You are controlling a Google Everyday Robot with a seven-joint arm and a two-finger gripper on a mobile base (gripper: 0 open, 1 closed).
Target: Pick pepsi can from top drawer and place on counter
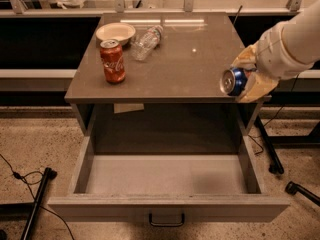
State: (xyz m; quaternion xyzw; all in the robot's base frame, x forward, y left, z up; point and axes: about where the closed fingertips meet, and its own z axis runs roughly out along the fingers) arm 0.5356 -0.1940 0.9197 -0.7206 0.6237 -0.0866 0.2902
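Observation:
My gripper (248,75) is shut on the pepsi can (234,81), a blue can held on its side with its silver end facing left. It hangs over the front right corner of the counter (200,59), well above the surface. The cream fingers (256,86) wrap around the can above and below. The top drawer (165,176) is pulled fully out below, and its grey inside holds nothing. Its dark pull handle (166,219) shows on the front panel.
A red Coca-Cola can (112,61) stands upright at the counter's front left. A white bowl (115,32) and a clear plastic bottle (145,42) lying on its side are at the back left. Black stand legs (37,196) and cables lie on the floor at both sides.

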